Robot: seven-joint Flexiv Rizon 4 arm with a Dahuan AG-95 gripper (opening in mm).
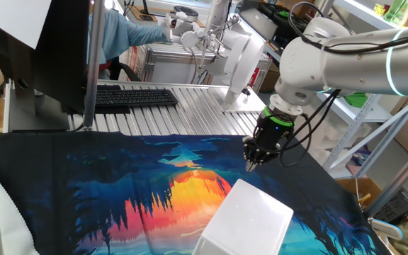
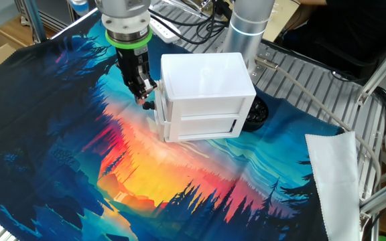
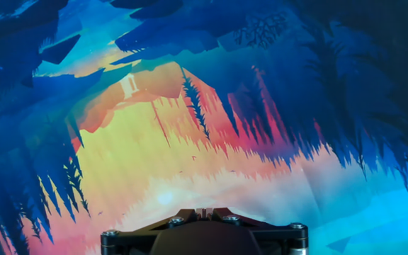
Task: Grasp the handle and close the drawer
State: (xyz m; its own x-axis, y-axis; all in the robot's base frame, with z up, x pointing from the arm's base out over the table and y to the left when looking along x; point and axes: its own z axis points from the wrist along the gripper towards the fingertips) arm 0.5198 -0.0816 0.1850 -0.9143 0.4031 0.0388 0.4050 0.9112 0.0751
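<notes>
The glossy white drawer unit (image 2: 206, 84) stands on the colourful cloth (image 2: 133, 167); it also shows at the bottom of one fixed view (image 1: 250, 219). Its front face (image 2: 203, 120) carries horizontal seams. I cannot make out the handle. My gripper (image 2: 144, 96) hangs pointing down just left of the unit's front-left corner, close to it, above the cloth. From the other side it (image 1: 251, 161) sits just behind the unit. In the hand view the fingertips (image 3: 202, 210) are pressed together with nothing between them, and only cloth lies below.
A black keyboard (image 1: 129, 97) and an upright white panel (image 1: 239, 60) stand on the metal table behind the cloth. A black round object (image 2: 256, 114) sits right of the unit. A white cloth (image 2: 340, 174) lies at the right.
</notes>
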